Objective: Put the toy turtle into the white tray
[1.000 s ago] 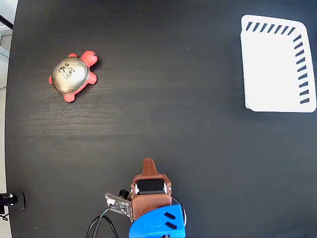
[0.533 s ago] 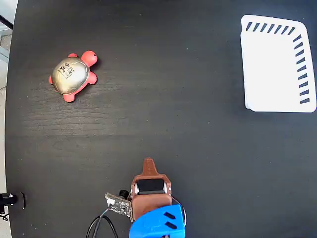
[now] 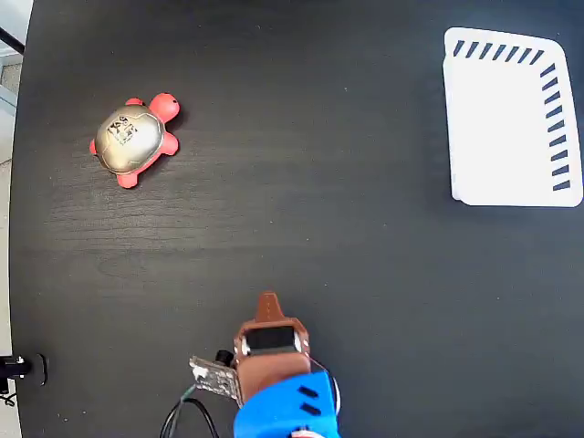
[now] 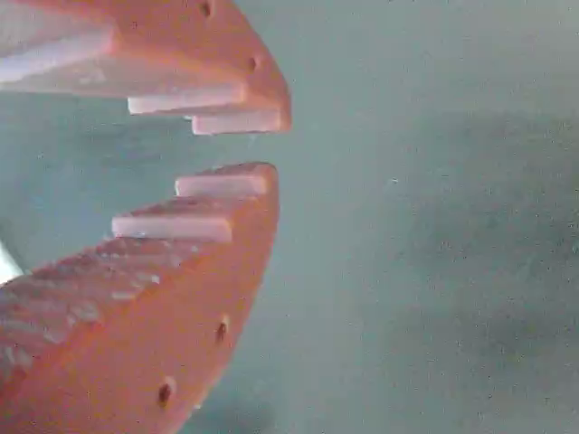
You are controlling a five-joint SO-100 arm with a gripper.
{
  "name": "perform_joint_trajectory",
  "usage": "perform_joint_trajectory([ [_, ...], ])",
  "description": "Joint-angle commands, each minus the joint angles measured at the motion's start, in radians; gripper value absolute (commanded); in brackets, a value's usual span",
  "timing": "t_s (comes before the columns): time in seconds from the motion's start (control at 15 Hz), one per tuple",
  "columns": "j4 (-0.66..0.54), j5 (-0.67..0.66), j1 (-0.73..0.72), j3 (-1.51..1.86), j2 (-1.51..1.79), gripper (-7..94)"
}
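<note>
Basically you've got a black wood-grain table (image 3: 301,210) with wide open room: nothing lies between the three things on it. Its left edge shows in the fixed view, with a pale floor strip beyond; a small black clamp (image 3: 20,368) sits at that edge, lower left.

Your gripper (image 3: 268,302) is at bottom centre in the fixed view, brown tip pointing up the picture, blue arm segment (image 3: 283,411) behind it, a small circuit board (image 3: 212,376) with black cables on its left. In the wrist view the gripper (image 4: 258,149) has its toothed orange jaws nearly together with a narrow gap, nothing between them, only blurred table surface past them.

The toy turtle (image 3: 135,139) lies upper left, well apart from the gripper, up and to its left. Red head points up-right, silvery-gold shell up, dark label on top. It's near the table's left edge but clear of it.

The white tray (image 3: 506,123) lies flat at upper right, empty, dark slanted slots along its top and right edges, its right side reaching the picture's border. It's well apart from turtle and gripper.
</note>
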State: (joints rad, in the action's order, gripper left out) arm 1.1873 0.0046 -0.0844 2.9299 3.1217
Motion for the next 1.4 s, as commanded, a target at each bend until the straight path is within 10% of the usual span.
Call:
perform_joint_trajectory([
  [0.0, -0.08, 0.005, -0.046, -0.06, -0.14, 0],
  [0.47, -0.166, -0.161, -0.107, -0.609, -0.778, 0],
  [1.33, 0.19, -0.324, -0.256, -1.778, -1.842, 7],
])
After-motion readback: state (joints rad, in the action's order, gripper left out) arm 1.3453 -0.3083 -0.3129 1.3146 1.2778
